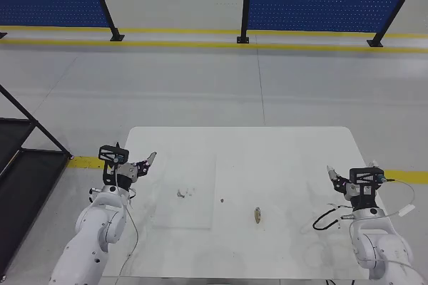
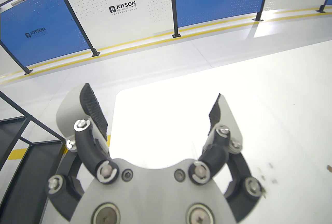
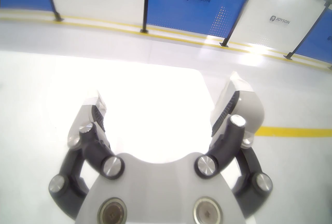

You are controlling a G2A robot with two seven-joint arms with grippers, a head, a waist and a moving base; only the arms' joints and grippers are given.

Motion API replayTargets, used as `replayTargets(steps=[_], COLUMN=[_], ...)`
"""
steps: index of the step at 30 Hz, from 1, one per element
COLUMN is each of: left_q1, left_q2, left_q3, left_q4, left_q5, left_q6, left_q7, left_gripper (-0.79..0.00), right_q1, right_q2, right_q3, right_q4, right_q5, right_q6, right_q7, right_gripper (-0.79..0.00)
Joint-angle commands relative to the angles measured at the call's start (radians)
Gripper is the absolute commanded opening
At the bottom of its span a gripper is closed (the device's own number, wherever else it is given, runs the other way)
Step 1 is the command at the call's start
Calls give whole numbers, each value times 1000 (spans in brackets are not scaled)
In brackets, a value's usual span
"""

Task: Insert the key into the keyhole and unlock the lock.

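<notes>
A small brass lock (image 1: 257, 214) lies on the white table (image 1: 285, 157), a little right of the middle and toward the front. Left of it, a small grey metal key (image 1: 182, 192) rests on a faint clear sheet (image 1: 192, 171). My left gripper (image 1: 127, 158) (image 2: 153, 108) hangs open over the table's left edge with nothing between its fingers, well left of the key. Small grey bits (image 2: 271, 165) show on the table beside it. My right gripper (image 1: 353, 169) (image 3: 166, 105) hangs open and empty at the table's right edge, far from the lock.
A tiny dark speck (image 1: 222, 200) lies between key and lock. A black cable (image 1: 327, 218) loops on the table by the right arm. A black rack (image 1: 14, 178) stands on the floor to the left. Blue and white fence panels (image 1: 314, 14) stand far behind.
</notes>
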Motion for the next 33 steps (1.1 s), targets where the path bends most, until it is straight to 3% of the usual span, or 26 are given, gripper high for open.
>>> replayTargets(steps=[1,7,10,16,22,27,33], left_q1=[0,-3,-17,-57,-132,-209,-287], left_q2=[0,0,-2,3,10,9,4], left_q3=[0,2,13,5,43,85,122], left_q4=[0,-5,-39,-136,-208,-206,-136], left_q5=[0,0,-31,-188,-262,-399,-496], left_q6=[0,1,-32,-152,-195,-145,39], left_q7=[0,-13,-91,-373,-761,-1001,-1169], left_gripper=[-1,0,0,0,0,0,0], right_q1=[0,0,0,0,0,0,0], right_q2=[0,0,0,0,0,0,0], right_q3=[0,0,0,0,0,0,0], right_q4=[0,0,0,0,0,0,0], right_q5=[0,0,0,0,0,0,0], right_q6=[0,0,0,0,0,0,0], right_q7=[0,0,0,0,0,0,0], right_gripper=[0,0,0,0,0,0,0])
